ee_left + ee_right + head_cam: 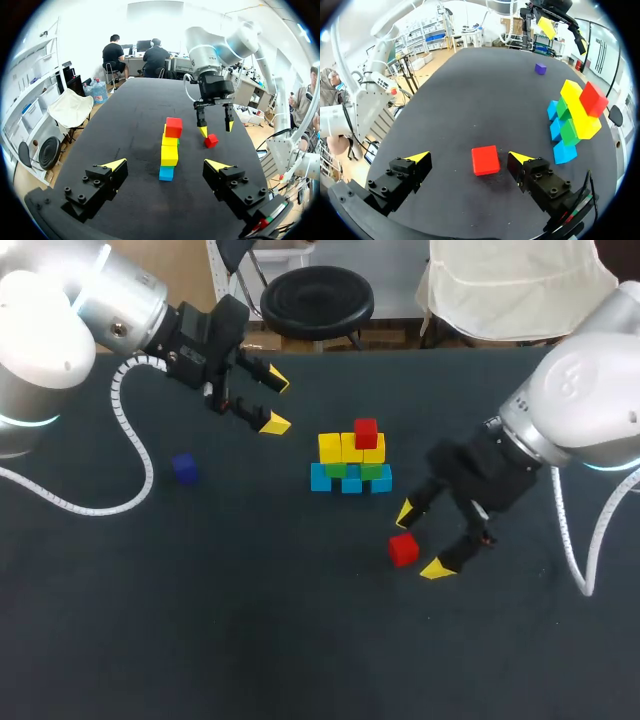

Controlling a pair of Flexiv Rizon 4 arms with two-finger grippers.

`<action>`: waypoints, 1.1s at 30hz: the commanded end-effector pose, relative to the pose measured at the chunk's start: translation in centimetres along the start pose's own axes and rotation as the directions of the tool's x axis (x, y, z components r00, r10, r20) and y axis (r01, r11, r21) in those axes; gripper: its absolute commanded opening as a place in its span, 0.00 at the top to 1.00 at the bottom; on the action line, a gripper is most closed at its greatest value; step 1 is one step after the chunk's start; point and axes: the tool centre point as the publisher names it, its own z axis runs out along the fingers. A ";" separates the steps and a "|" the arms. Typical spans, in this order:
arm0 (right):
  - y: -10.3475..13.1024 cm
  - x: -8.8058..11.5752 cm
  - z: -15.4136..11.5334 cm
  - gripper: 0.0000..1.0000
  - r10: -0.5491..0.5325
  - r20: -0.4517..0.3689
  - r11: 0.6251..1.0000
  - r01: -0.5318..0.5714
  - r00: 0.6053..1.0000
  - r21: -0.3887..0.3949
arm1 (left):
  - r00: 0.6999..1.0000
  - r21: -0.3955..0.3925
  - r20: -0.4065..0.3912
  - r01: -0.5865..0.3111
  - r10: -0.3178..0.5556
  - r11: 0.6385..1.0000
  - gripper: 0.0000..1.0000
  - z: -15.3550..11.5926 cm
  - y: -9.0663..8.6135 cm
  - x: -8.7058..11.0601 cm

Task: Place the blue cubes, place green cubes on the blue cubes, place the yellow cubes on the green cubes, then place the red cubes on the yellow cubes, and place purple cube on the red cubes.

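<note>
Centre stack (350, 462) has blue, green, yellow rows, one red. Your right gripper (421, 540) is wide astride loose red cube (403, 549); purple cube (184, 468) waits centre-left; left gripper (276, 403) wide, empty.

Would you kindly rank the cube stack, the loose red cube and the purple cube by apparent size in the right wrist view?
1. cube stack
2. loose red cube
3. purple cube, though it lies farthest off, so its true size is unsure
</note>
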 end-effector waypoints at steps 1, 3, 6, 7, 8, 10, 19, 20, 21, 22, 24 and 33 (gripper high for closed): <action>-0.7 -0.2 0.3 0.00 -0.001 -0.005 1.000 0.001 1.000 -0.002 | 1.000 0.002 0.002 -0.002 0.002 1.000 0.00 0.0 0.1 0.0; -0.8 -0.1 0.6 0.00 -0.010 0.001 1.000 0.010 1.000 -0.007 | 1.000 0.002 0.002 -0.002 0.002 1.000 0.00 0.0 0.1 0.0; -1.1 0.1 1.2 0.00 -0.009 0.007 1.000 0.009 1.000 -0.013 | 1.000 0.002 0.002 -0.002 0.002 1.000 0.00 0.0 0.1 0.0; -1.1 0.2 1.3 0.00 -0.007 0.008 1.000 0.007 1.000 -0.011 | 1.000 0.002 0.002 -0.002 0.002 1.000 0.00 0.0 0.1 0.0; -1.2 0.2 1.3 0.00 -0.007 0.016 1.000 0.007 1.000 -0.003 | 1.000 0.002 0.002 -0.002 0.002 1.000 0.00 0.0 0.1 0.0; -1.1 0.3 1.3 0.42 -0.005 0.019 1.000 0.005 1.000 0.007 | 1.000 0.002 0.002 -0.002 0.002 1.000 0.00 0.0 0.1 0.0; -0.8 0.6 1.2 1.00 0.010 0.019 0.999 -0.010 1.000 0.037 | 1.000 0.002 0.002 -0.002 0.002 1.000 0.00 0.0 0.1 0.0; -0.8 0.4 1.3 1.00 0.009 0.017 0.999 -0.010 1.000 0.038 | 1.000 0.002 0.002 -0.002 0.002 1.000 0.00 0.0 0.1 0.0; -0.7 0.2 1.4 1.00 0.010 0.014 0.999 -0.010 1.000 0.041 | 1.000 0.002 0.002 -0.002 0.002 1.000 0.00 0.0 0.1 0.0; -0.6 0.0 1.3 1.00 0.008 0.017 0.999 -0.009 1.000 0.051 | 1.000 0.002 0.002 -0.002 0.002 1.000 0.00 0.0 0.1 0.0; -0.4 -0.6 1.3 1.00 0.013 0.011 0.998 -0.013 1.000 0.061 | 1.000 0.002 0.002 -0.002 0.002 1.000 0.00 0.0 0.1 0.0; -0.5 -3.8 2.1 1.00 0.114 -0.002 0.985 -0.113 0.993 0.130 | 1.000 0.002 0.002 -0.002 0.002 1.000 0.00 0.0 0.1 0.0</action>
